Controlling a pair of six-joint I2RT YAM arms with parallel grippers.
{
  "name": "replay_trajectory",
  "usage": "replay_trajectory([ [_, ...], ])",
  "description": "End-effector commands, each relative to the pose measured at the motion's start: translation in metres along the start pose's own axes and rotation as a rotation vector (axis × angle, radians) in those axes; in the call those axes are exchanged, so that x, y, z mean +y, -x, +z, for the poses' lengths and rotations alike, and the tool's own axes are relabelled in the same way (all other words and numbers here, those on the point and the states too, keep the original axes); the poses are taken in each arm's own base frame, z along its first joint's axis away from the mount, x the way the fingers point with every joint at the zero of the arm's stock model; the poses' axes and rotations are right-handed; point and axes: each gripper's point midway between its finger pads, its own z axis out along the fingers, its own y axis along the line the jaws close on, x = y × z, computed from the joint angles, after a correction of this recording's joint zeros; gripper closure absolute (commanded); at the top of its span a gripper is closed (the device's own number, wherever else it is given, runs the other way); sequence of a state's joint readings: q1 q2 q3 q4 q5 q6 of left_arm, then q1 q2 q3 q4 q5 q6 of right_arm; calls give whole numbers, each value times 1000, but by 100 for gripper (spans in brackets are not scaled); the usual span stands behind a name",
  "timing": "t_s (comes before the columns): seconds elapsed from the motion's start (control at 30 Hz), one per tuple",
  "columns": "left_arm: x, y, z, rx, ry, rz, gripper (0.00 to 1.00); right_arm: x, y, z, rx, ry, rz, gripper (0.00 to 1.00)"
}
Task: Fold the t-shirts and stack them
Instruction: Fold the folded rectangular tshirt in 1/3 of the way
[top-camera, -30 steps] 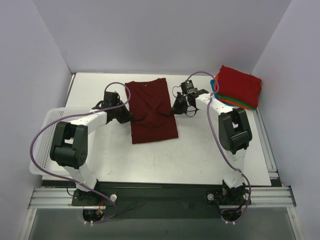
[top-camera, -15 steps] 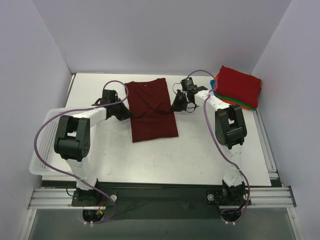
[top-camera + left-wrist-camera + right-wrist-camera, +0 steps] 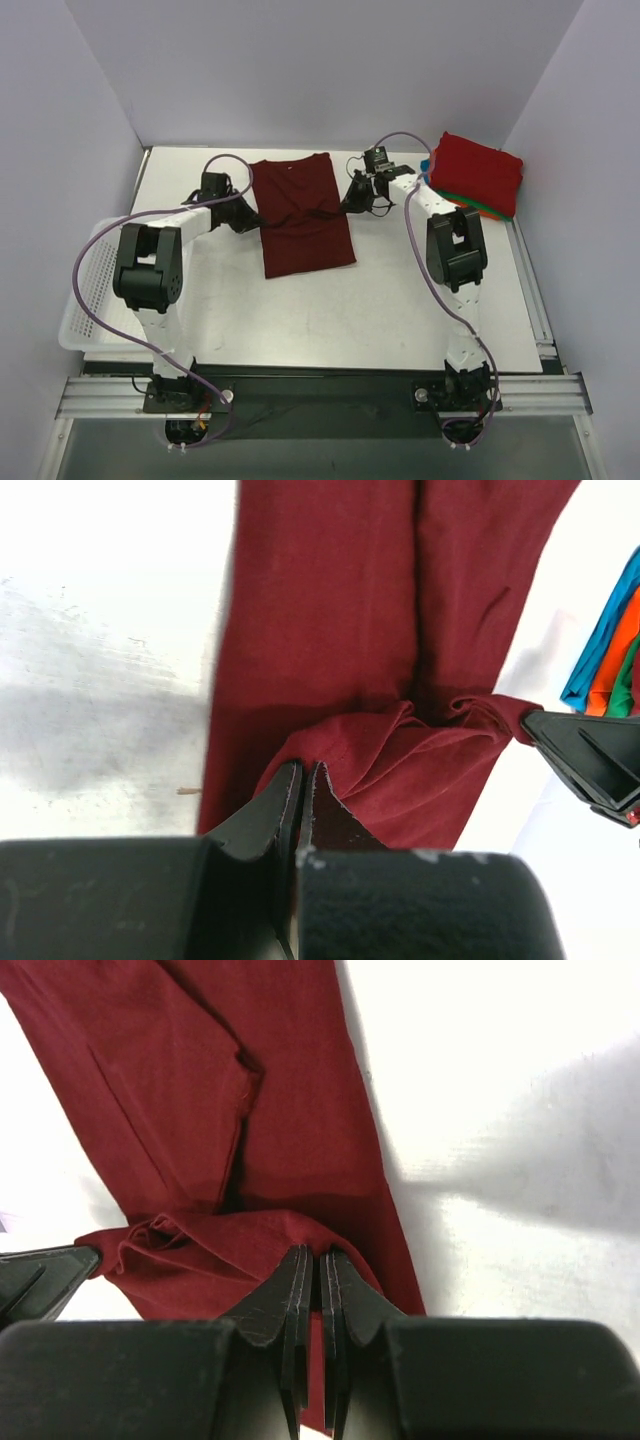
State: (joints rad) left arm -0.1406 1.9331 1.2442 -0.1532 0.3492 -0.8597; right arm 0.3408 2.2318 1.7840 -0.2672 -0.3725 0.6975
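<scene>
The maroon t-shirt (image 3: 305, 215) lies lengthwise at the middle of the bench (image 3: 400, 300). The left hand (image 3: 303, 775) is clamped on its left edge and the right hand (image 3: 318, 1258) on its right edge, with a ridge of cloth raised between them. The folded t-shirts (image 3: 478, 172) sit stacked at the far right corner.

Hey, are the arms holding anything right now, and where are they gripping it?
Both hold the maroon t-shirt: the left gripper pinches its left side edge, the right gripper its right side edge, about midway along the shirt.
</scene>
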Motion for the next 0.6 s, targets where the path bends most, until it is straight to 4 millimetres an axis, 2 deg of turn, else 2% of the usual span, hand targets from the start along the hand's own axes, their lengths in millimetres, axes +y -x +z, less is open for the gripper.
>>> replay_trajectory([
  [0.0,-17,19,2,-35,-75,26,100,4,9,1,1,13,-29,100],
  [0.1,-15,24,5,-42,-92,10,100,10,19,6,-11,36,-42,100],
  [0.17,-16,29,8,-54,-108,11,93,15,27,7,-22,48,-46,100],
  [0.2,-16,31,8,-51,-114,8,89,16,28,8,-24,51,-45,100],
  [0.23,-16,33,8,-47,-125,7,73,17,30,8,-27,54,-47,98],
  [0.27,-19,36,9,-55,-152,15,65,21,36,6,-37,64,-50,89],
  [0.33,-21,43,4,-66,-174,14,44,21,36,4,-33,68,-47,76],
  [0.43,-27,45,-7,-83,-207,18,35,26,37,-8,-41,79,-76,59],
  [0.47,-35,49,-16,-106,-221,35,33,20,33,-10,-36,64,-78,50],
  [0.5,-37,48,-21,-113,-224,41,32,25,36,-22,-61,65,-95,45],
  [0.57,-44,37,-33,-118,-221,61,31,26,36,-32,-75,60,-125,41],
])
